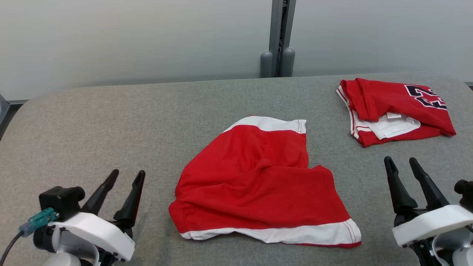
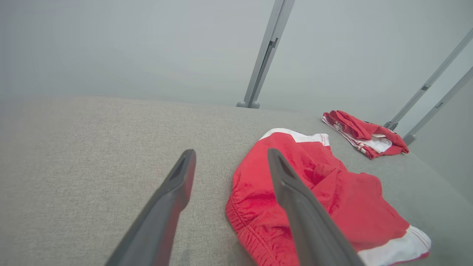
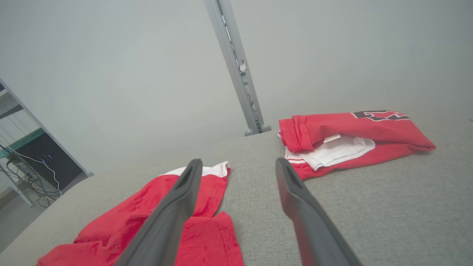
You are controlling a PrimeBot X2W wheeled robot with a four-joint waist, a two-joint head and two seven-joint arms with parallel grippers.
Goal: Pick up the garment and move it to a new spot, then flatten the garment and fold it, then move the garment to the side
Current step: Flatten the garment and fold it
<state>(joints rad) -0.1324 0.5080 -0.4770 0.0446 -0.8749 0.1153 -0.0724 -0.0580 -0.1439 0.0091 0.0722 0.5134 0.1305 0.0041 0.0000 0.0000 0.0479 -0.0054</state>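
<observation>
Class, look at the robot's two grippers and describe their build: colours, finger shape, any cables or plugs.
The left gripper and the right gripper each have two long, dark, tapering fingers on a glossy white housing. A black boxy module sits by the left housing, with a teal plug and a dark cable trailing from it.
</observation>
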